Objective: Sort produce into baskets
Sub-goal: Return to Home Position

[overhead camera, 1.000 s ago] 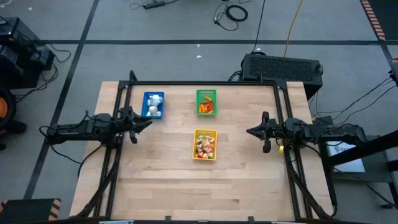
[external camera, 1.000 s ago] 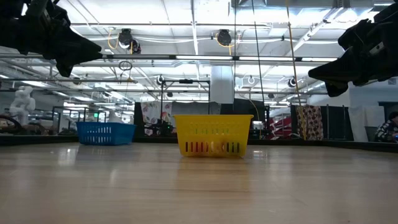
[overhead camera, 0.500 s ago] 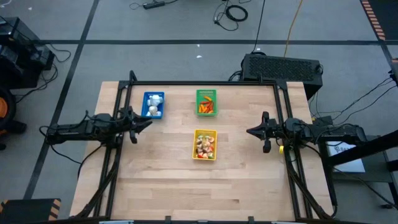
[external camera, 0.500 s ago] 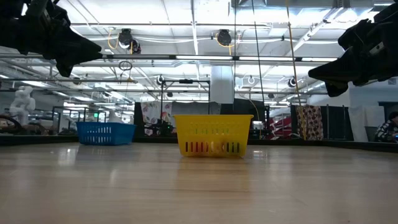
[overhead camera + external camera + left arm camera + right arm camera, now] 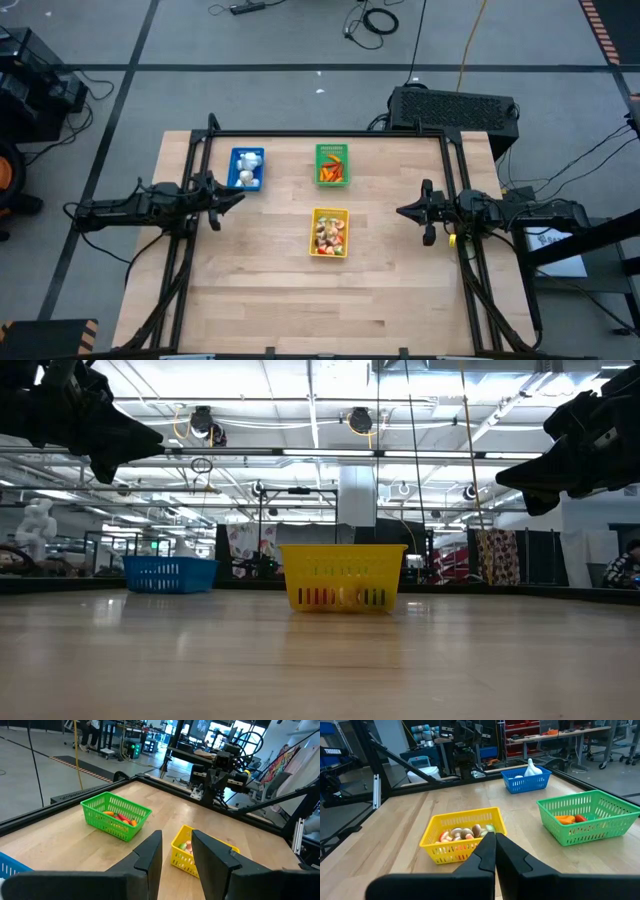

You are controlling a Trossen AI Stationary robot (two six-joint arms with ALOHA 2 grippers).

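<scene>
The yellow basket (image 5: 330, 232) stands mid-table and holds mixed produce (image 5: 462, 834). The green basket (image 5: 332, 164) at the far middle holds orange-red pieces (image 5: 120, 817). The blue basket (image 5: 246, 168) at the far left holds white bulbs (image 5: 532, 769). My left gripper (image 5: 238, 196) hovers at the table's left, above the wood near the blue basket, its fingers a little apart and empty. My right gripper (image 5: 400, 211) hovers at the table's right, shut and empty, pointing at the yellow basket.
Black frame rails (image 5: 325, 133) run along the table's far edge and both sides. Bare wood (image 5: 320, 300) spreads across the near half of the table. A dark box (image 5: 452, 106) sits beyond the far right corner.
</scene>
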